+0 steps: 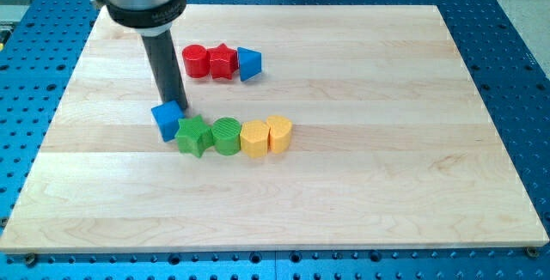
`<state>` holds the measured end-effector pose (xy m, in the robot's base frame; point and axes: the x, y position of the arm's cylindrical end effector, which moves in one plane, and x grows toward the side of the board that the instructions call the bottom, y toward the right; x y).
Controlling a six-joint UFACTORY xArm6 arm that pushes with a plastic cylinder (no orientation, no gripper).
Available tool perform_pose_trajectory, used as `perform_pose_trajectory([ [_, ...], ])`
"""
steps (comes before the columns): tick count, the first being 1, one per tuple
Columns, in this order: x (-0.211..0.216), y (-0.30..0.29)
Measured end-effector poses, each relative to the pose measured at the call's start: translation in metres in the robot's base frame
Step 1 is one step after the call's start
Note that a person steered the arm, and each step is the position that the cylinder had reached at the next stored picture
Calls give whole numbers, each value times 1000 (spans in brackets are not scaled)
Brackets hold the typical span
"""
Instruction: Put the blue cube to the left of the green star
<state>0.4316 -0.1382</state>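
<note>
The blue cube (166, 119) lies on the wooden board (387, 168), touching the upper left of the green star (194, 135). My tip (182, 108) is down at the cube's upper right corner, just above the star, touching or nearly touching the cube. The rod rises from there towards the view's top left.
Right of the star, in a touching row, stand a green cylinder (227, 136), a yellow hexagonal block (254, 139) and a yellow block (279, 133). Above them a red cylinder (196, 60), a red star (223, 61) and a blue triangular block (248, 63) form another row.
</note>
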Motion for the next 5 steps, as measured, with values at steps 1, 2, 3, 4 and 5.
perform_pose_trajectory([
  [1, 8, -3],
  [2, 8, -15],
  [3, -5, -15],
  [4, -5, -15],
  [5, 13, 9],
])
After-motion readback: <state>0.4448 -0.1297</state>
